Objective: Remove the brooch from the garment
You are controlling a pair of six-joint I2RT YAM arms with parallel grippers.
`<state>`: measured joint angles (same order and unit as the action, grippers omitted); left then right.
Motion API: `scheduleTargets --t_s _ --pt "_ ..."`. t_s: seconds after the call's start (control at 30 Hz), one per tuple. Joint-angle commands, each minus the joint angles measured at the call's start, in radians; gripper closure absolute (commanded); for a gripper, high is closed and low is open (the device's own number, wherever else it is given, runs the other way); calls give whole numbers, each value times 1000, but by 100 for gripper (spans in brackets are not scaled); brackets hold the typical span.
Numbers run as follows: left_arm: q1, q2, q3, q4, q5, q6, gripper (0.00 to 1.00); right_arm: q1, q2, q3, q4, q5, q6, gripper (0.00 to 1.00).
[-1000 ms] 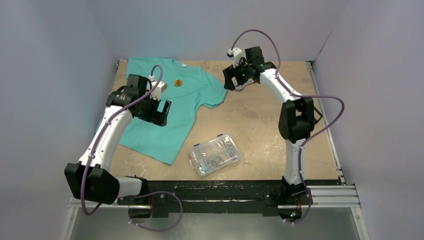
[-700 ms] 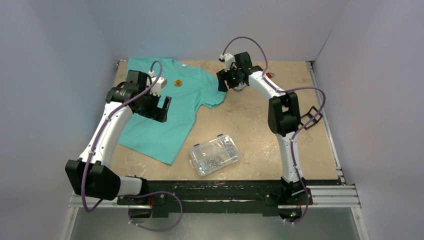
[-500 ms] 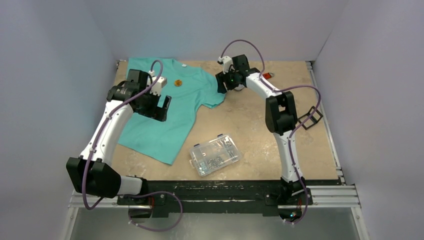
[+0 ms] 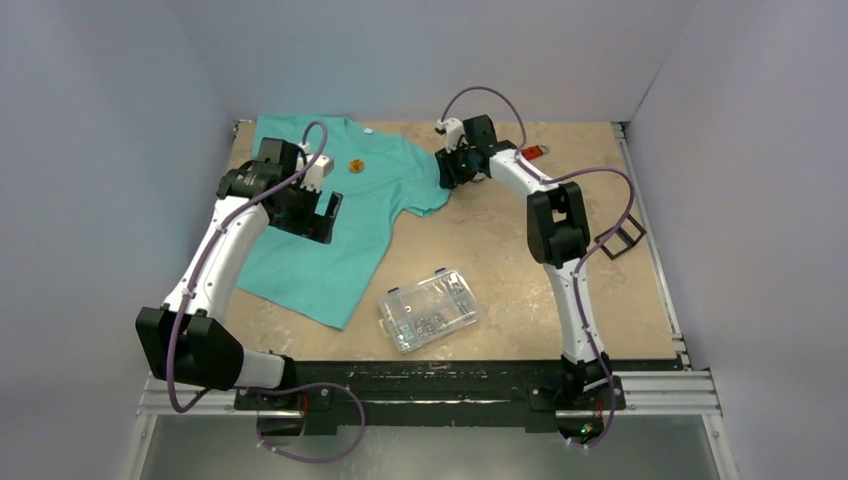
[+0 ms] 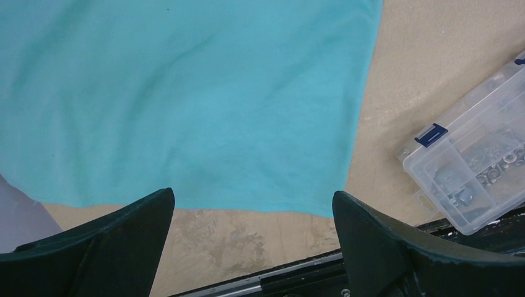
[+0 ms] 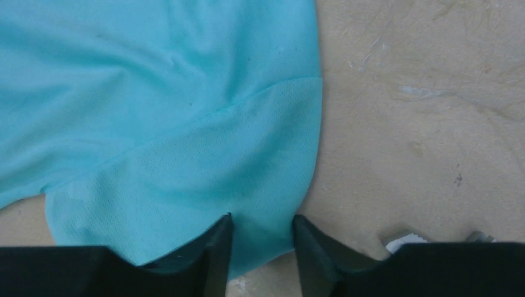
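Observation:
The garment (image 4: 380,200), a teal T-shirt, lies flat at the back left of the table. The brooch (image 4: 355,165), a tiny orange disc, is pinned on its chest and shows only in the top view. My left gripper (image 4: 322,228) hovers over the shirt's lower left part, wide open and empty. In its wrist view the left gripper (image 5: 254,195) frames the shirt's hem (image 5: 186,93). My right gripper (image 4: 447,172) is down at the shirt's right sleeve. In its wrist view the right gripper (image 6: 263,218) shows a narrow gap with sleeve fabric (image 6: 186,167) lying in it.
A clear plastic organiser box (image 4: 430,308) of small parts sits front centre, also seen as the box (image 5: 477,167). A red-handled tool (image 4: 533,152) lies at the back, right of the right gripper. A black frame-like object (image 4: 620,238) lies at the right. Walls stand close round the table.
My right arm came down to the shirt's right sleeve, and its jaws narrowed. The left arm barely moved. The red-handled tool came more fully into sight.

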<state>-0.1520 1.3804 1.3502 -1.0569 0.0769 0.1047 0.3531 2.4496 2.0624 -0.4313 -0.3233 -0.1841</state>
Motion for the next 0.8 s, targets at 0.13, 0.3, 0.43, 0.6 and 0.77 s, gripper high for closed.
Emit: scheduleTargets --t_s 0.13,0.3,0.43,0.6,0.77 --pt "-3 5 41 -5 2 -7 0 4 -53 -6 -74 -43 -46 99" --pt "-3 0 9 23 23 12 0 2 -212 -184 -72 -31 -118 100" --pt "-3 -2 -21 50 66 36 0 -1 -324 -344 -94 8 -177 100" --pt "-4 13 -38 86 164 33 0 -34 -430 -515 -119 21 -229 100" --pt "-18 28 -64 177 234 7 0 -54 -554 -703 -124 -17 -256 100"
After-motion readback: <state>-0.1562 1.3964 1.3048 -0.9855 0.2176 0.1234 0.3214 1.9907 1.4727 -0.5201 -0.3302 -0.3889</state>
